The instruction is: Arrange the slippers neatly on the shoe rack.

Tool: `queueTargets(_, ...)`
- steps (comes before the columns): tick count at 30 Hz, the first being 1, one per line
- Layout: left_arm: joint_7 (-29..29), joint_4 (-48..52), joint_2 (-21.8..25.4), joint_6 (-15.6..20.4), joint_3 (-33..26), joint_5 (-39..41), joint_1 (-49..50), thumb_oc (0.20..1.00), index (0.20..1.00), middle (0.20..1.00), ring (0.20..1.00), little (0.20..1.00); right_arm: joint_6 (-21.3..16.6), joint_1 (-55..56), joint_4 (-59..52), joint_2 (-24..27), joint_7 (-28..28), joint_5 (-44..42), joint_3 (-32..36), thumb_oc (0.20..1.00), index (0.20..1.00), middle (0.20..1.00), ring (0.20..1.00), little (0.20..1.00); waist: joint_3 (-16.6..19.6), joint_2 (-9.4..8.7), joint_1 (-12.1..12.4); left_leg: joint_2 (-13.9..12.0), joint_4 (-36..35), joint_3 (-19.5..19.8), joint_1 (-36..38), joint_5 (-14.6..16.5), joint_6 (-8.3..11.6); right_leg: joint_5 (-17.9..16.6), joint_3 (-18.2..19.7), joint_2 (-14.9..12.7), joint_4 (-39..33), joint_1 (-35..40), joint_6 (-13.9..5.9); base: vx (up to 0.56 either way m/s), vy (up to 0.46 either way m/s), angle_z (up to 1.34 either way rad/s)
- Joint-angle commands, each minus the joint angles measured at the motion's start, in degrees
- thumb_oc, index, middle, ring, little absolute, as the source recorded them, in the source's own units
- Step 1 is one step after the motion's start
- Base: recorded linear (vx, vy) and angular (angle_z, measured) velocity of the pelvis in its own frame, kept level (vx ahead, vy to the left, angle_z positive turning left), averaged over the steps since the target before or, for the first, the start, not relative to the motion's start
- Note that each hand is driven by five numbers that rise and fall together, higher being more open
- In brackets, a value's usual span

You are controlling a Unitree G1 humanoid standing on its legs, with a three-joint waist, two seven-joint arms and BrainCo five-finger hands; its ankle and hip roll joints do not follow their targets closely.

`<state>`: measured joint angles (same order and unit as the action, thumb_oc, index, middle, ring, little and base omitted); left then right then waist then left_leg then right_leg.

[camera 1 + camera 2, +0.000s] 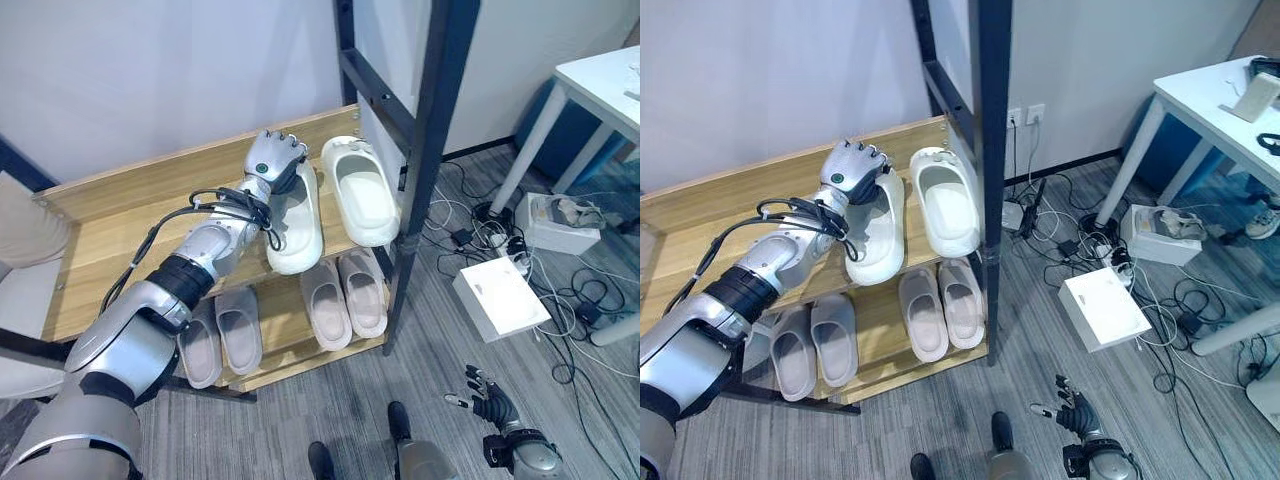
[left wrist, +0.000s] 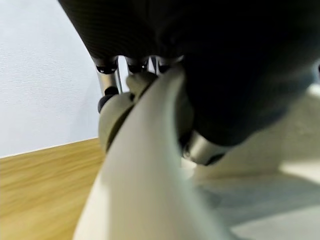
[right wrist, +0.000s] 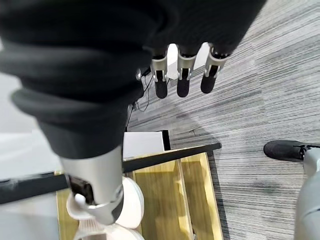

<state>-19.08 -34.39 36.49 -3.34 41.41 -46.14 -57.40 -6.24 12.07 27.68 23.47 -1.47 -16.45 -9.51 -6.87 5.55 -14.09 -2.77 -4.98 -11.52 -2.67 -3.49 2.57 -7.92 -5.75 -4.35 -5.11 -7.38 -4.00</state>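
Held slipper [image 1: 296, 225] toe toward wall.

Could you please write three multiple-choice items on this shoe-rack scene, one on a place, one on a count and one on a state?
1. Where is the left hand?
A. On a white slipper on the rack's upper shelf
B. On the lower shelf
C. On the floor

2. How many slippers lie on the lower shelf?
A. Two
B. Four
C. Six

3. What is the state of the right hand?
A. Closed on a slipper
B. Pressing on the rack
C. Open and holding nothing

Answers:
1. A: the eye views show the hand on the toe end of the slipper, beside the second white slipper on the top shelf.
2. B: two grey slippers and two beige slippers lie there.
3. C: its wrist view shows straight fingers over bare floor.
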Motion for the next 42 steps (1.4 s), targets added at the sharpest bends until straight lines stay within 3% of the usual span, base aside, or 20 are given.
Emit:
queueTargets(1,-1.11,-6.58,-0.25,-1.65,-1.85,0.73,-8.00,0.200,0.200,0.200,0.200,0.200,-2.77,-0.83,-3.82,1.82,-0.61,-1.56,1.43,1.000,1.000,1.000,1.000,1.000,-0.65,-1.59,-1.09,1.39,-0.02,0.92,4.74,4.95,1.22,7.27,-2.48,-0.11,0.11,6.11,-4.55,0.01,-0.032,-0.03)
queueTargets(2,-1.00,-6.54,-0.42,-1.58,-1.77,0.97,-8.04,0.934,0.934,0.934,0.934,0.934,-2.72,-0.80,-3.80,1.71,-0.62,-1.53,1.44,1.000,1.000,1.000,1.000,1.000,-0.66,-1.58,-1.07,1.33,-0.02,0.98,4.76,4.92,1.24,7.31,-2.63,-0.11,0.11,6.25,-4.52,0.01,-0.032,0.00)
queueTargets(3,-1.00,-6.54,-0.42,-1.58,-1.77,0.97,-8.04,1.000,1.000,1.000,1.000,1.000,-2.72,-0.80,-3.80,1.71,-0.62,-1.53,1.44,1.000,1.000,1.000,1.000,1.000,-0.67,-1.58,-1.08,1.33,-0.02,0.98,4.77,4.92,1.24,7.32,-2.64,-0.11,0.11,6.26,-4.52,0.00,0.000,0.00)
queueTargets(6,0.28,-5.15,0.01,-1.45,-2.40,1.20,-7.52,1.000,1.000,1.000,1.000,1.000,-2.47,-0.32,-3.69,1.22,-0.53,-1.53,1.64,1.000,1.000,1.000,1.000,1.000,-0.37,-1.56,-0.49,1.36,-0.02,1.76,4.89,4.93,1.30,7.56,-3.64,-0.20,0.11,6.90,-4.39,0.01,-0.036,0.05)
queueTargets(15,3.27,11.66,4.66,-0.28,-11.30,0.29,0.07,1.000,1.000,1.000,1.000,1.000,-0.83,0.67,-3.91,-0.28,1.37,-0.62,1.58,1.000,1.000,1.000,1.000,1.000,0.26,-2.70,3.47,1.65,-0.02,5.11,4.95,4.65,1.24,8.45,-6.63,-0.29,0.11,9.01,-3.84,-0.01,-0.025,0.18)
queueTargets(22,4.26,20.64,5.83,1.22,-17.34,1.84,6.14,1.000,1.000,1.000,1.000,1.000,0.18,0.89,-4.03,-0.92,2.33,-0.09,1.09,1.000,1.000,1.000,1.000,1.000,0.57,-3.31,5.07,1.78,-0.02,6.17,4.90,4.48,1.18,8.53,-7.55,-0.31,0.11,9.46,-3.56,-0.02,-0.008,0.12)
queueTargets(24,4.89,24.74,3.07,4.22,-22.38,13.05,12.29,1.000,1.000,1.000,1.000,1.000,0.69,0.99,-4.25,-1.65,2.50,-0.04,1.39,1.000,1.000,1.000,1.000,1.000,0.48,-3.71,5.92,1.86,-0.02,6.66,4.76,4.21,1.08,8.43,-7.77,-0.31,0.11,9.47,-3.35,-0.04,-0.006,0.08)
queueTargets(25,5.08,25.05,3.16,4.27,-22.75,13.31,12.72,1.000,1.000,1.000,1.000,1.000,0.71,1.10,-4.29,-1.44,2.51,-0.03,1.31,1.000,1.000,1.000,1.000,1.000,0.60,-3.55,5.80,1.85,-0.02,6.66,4.77,4.23,1.08,8.44,-7.76,-0.31,0.11,9.48,-3.35,-0.01,0.004,0.05)
queueTargets(26,6.01,25.65,-1.10,6.48,-27.39,28.76,19.39,1.000,1.000,1.000,1.000,1.000,1.64,1.84,-4.38,-2.10,2.58,0.88,1.47,1.000,1.000,1.000,1.000,1.000,0.47,-3.50,6.43,1.91,-0.02,6.88,5.10,4.21,1.04,8.52,-8.10,-0.36,0.11,9.99,-3.26,-0.01,0.007,0.06)
queueTargets(27,6.06,25.73,-1.06,6.48,-27.49,28.82,19.50,1.000,1.000,1.000,1.000,1.000,1.65,1.86,-4.40,-2.05,2.58,0.88,1.43,1.000,1.000,1.000,1.000,1.000,0.58,-3.48,6.35,1.95,-0.02,6.90,4.88,3.99,1.01,8.34,-8.13,-0.41,0.11,9.79,-3.24,-0.03,0.015,0.04)
queueTargets(29,8.34,25.97,-6.82,9.42,-29.03,48.60,26.00,1.000,1.000,1.000,1.000,1.000,2.32,2.43,-3.93,-2.59,3.37,2.11,1.14,1.000,1.000,1.000,1.000,1.000,0.56,-3.41,6.82,1.90,-0.02,6.97,5.09,3.83,0.99,8.33,-8.50,-0.48,0.11,10.19,-3.15,-0.03,0.014,0.08)
queueTargets(31,9.98,26.99,-9.01,10.12,-27.87,57.52,28.87,1.000,1.000,1.000,1.000,1.000,2.45,2.39,-3.21,-2.54,3.33,2.16,1.21,1.000,1.000,1.000,1.000,1.000,0.69,-3.42,6.89,1.97,-0.02,7.17,4.63,3.39,0.98,8.09,-8.80,-0.56,0.11,9.84,-3.10,-0.03,0.009,0.18)
queueTargets(36,13.98,28.93,-9.09,7.73,-24.65,72.37,34.04,1.000,1.000,1.000,1.000,1.000,3.20,2.35,-3.21,-0.94,4.10,1.65,0.67,1.000,1.000,1.000,1.000,1.000,0.53,-3.13,7.02,1.96,-0.02,7.43,4.43,3.10,0.88,7.83,-8.90,-0.58,0.11,9.63,-3.23,-0.01,0.005,0.04)
queueTargets(42,16.84,33.68,-6.96,5.09,-19.36,83.38,35.49,1.000,1.000,1.000,1.000,1.000,4.64,2.47,-3.30,0.97,5.94,1.28,-1.11,1.000,1.000,1.000,1.000,1.000,0.83,-2.94,6.92,1.91,-0.02,7.73,4.35,3.01,0.93,7.90,-8.87,-0.67,0.11,9.58,-3.30,0.00,0.000,0.00)
